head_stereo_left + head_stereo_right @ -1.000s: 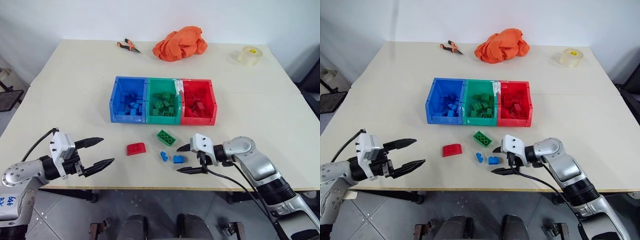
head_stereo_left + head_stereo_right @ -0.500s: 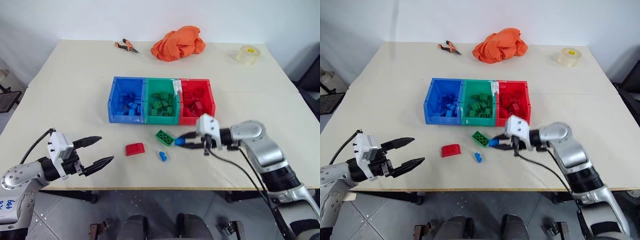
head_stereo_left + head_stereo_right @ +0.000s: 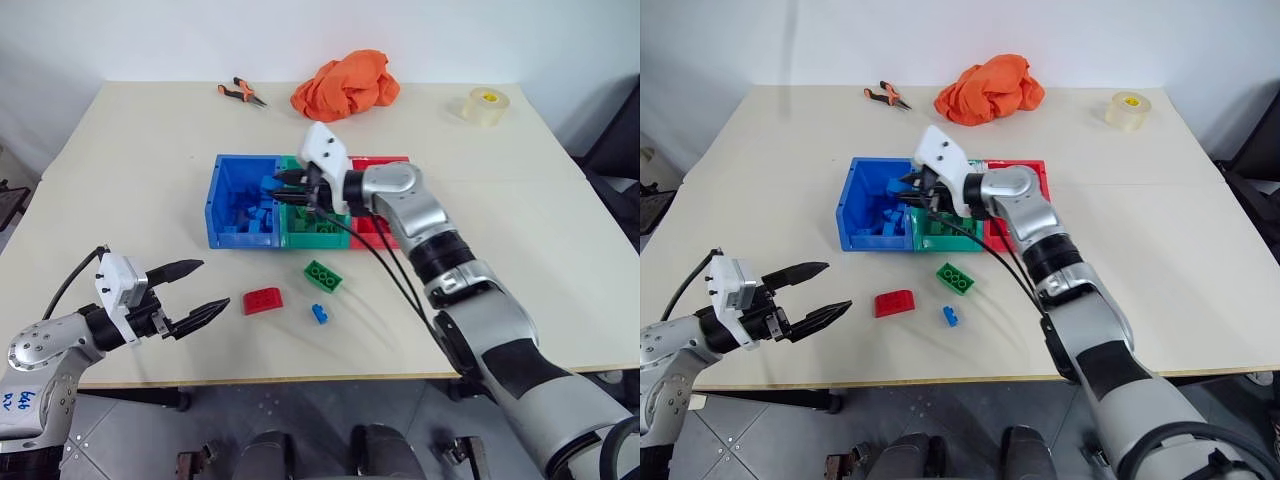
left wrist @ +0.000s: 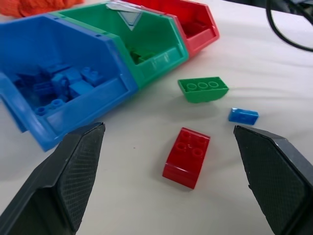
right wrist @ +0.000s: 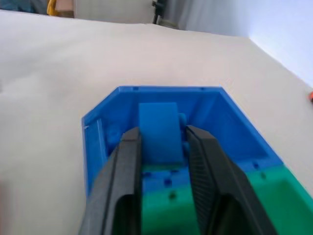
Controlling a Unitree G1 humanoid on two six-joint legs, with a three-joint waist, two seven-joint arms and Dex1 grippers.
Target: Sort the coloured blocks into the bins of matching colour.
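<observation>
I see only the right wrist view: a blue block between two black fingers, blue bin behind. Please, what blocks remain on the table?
Observer: Three lie loose in front of the bins: a red block, a green block and a small blue block.
Operator: Where is the left gripper, and is it holding something?
Observer: The left gripper hovers open and empty near the table's front edge, closest to the red block.
Operator: Is there something else on the table, behind the bins?
Observer: Yes, at the far edge: pliers, an orange cloth and a roll of tape.
</observation>
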